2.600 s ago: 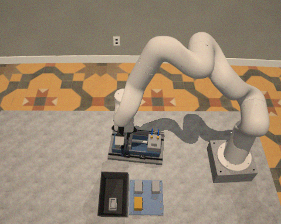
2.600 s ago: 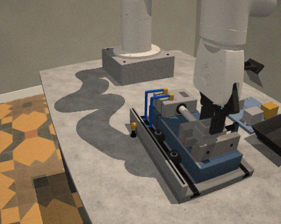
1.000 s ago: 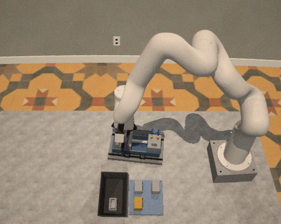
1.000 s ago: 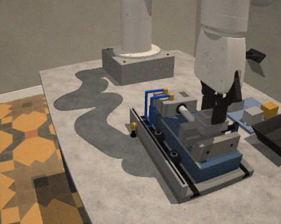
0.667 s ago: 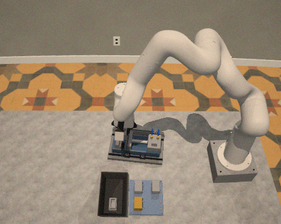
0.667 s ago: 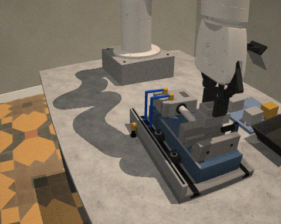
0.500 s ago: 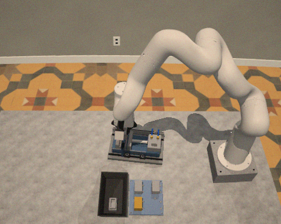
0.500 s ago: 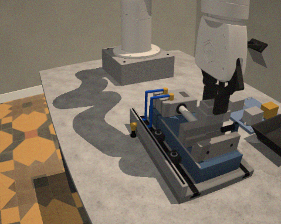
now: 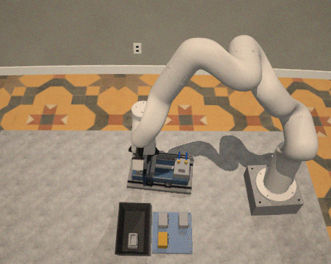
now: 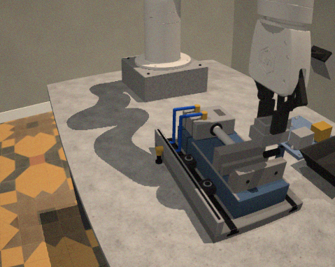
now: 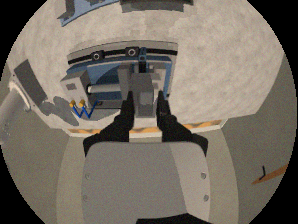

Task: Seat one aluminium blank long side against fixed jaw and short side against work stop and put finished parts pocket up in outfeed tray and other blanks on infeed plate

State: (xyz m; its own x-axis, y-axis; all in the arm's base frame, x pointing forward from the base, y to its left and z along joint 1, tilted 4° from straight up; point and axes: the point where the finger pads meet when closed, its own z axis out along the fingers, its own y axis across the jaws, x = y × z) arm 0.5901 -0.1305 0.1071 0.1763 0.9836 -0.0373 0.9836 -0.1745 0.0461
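Hand [image 10: 274, 131] is gripping an aluminium blank [image 10: 263, 132] across its narrow width, just above the vise [image 10: 248, 196] opening, toward the desk's [image 10: 105, 182] middle. Blank: prob. rigid, fairly heavy, smooth; mid-length grip is limiting tilt.

So the counter [image 9: 59, 193] is a mottled grey slab. Sitting straight on it: the arm's grey pedestal [image 9: 253, 204] off at one corner, the vise [image 9: 159, 188] on its grey base plate about mid-counter, then the dark outfeed tray [image 9: 120, 228] and the blue infeed plate [image 9: 188, 242] side by side, just beside each other. There's also a little yellow-topped post [image 10: 159, 154] by the vise's hose end.
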